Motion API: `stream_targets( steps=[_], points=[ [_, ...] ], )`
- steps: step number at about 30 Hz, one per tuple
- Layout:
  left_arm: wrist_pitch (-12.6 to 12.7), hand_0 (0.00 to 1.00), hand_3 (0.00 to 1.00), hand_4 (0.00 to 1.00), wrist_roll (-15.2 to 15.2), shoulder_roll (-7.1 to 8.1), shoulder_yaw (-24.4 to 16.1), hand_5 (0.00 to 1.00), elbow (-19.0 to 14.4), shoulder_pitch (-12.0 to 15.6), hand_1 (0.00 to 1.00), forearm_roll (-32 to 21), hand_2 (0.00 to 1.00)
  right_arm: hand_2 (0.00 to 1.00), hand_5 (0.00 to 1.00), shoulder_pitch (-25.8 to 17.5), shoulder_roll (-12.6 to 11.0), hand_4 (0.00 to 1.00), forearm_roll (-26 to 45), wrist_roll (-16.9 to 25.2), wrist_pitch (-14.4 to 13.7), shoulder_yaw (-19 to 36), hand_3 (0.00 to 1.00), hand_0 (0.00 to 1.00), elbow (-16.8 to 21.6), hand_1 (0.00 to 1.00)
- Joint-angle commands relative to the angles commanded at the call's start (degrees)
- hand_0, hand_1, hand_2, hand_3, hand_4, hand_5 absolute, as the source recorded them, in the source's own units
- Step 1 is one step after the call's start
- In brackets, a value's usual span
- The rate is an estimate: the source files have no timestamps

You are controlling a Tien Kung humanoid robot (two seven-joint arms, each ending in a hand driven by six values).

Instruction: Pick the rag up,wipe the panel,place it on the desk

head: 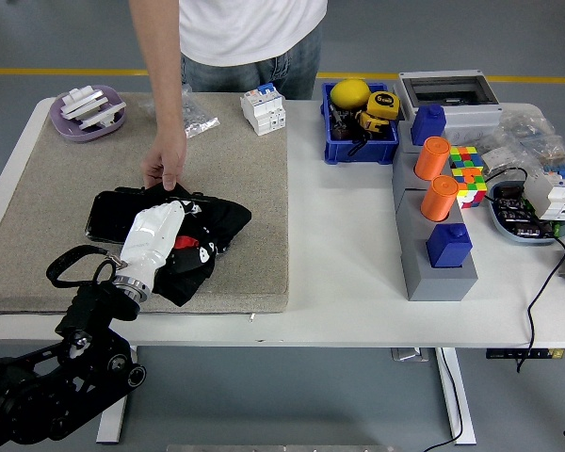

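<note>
The left hand [160, 240] lies on the black rag [207, 235], apparently pressing it over the panel [108, 212] beneath, its grip hidden; the rag looks soft and light, best pinched at a bunched fold just beyond the hand.

Counted: two orange cylinders [437, 158] [444, 199], two blue blocks [429, 123] [449, 245], one colour cube [468, 175], one blue bin [360, 147], one purple dish [88, 123], one black rag [205, 235], one black panel [113, 213].
</note>
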Motion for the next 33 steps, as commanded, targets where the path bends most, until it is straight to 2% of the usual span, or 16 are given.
stream_targets(
  steps=[7,14,26,33],
  points=[
    [0.3,0.313,0.406,0.07,-0.2,0.15,-2.4,0.002,2.3,0.0,0.156,-0.5,0.45,0.692,0.57,0.0,0.0,0.998,0.0,0.0,0.0,0.1,0.645,0.716,0.0,0.665],
    [0.9,0.312,0.41,0.08,-0.9,0.73,-6.7,0.002,5.4,0.0,0.16,-1.2,0.453,0.692,0.569,0.0,0.1,0.998,-0.1,0.0,0.0,0.1,0.645,0.715,0.0,0.665],
    [1.4,0.313,0.408,0.076,-2.3,2.31,-13.9,0.002,11.2,0.3,0.161,-2.3,0.451,0.692,0.568,0.1,0.1,0.998,-0.1,-0.1,0.0,0.3,0.644,0.715,0.0,0.665],
    [1.5,0.314,0.409,0.076,-2.5,2.85,-15.9,0.002,13.2,0.5,0.163,-2.6,0.452,0.692,0.567,0.2,0.1,0.998,0.0,-0.1,-0.1,0.2,0.643,0.715,0.0,0.665]
  ],
)
